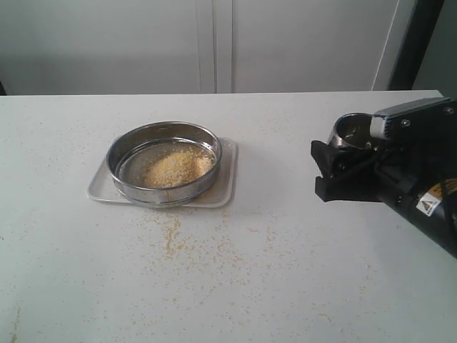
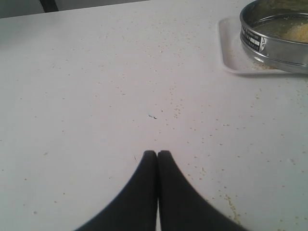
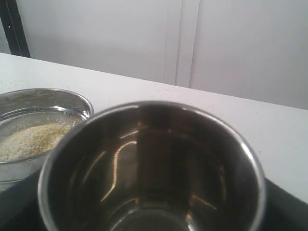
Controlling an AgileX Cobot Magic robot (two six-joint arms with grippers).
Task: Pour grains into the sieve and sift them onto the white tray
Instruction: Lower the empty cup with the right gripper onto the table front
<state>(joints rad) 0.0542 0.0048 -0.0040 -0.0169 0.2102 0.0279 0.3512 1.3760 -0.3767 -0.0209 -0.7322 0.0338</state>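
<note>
The sieve [image 1: 163,194] stands on the white tray [image 1: 226,187] left of centre, with a golden-yellow heap of grains [image 1: 177,168] on its mesh. At the right, my right gripper [image 1: 341,158] is shut on a small steel cup [image 1: 351,130], held upright well apart from the sieve. The cup [image 3: 154,163] fills the right wrist view and looks empty; the sieve [image 3: 45,98] and grains [image 3: 29,139] lie beyond it. My left gripper [image 2: 157,154] is shut on nothing above bare table, with sieve [image 2: 269,48] and tray [image 2: 230,55] far off. It is out of the exterior view.
Spilled grains [image 1: 171,239] are scattered on the pale table in front of the tray, and thinly elsewhere [image 2: 178,110]. A white wall with a vertical seam backs the table; a dark post stands at the back right.
</note>
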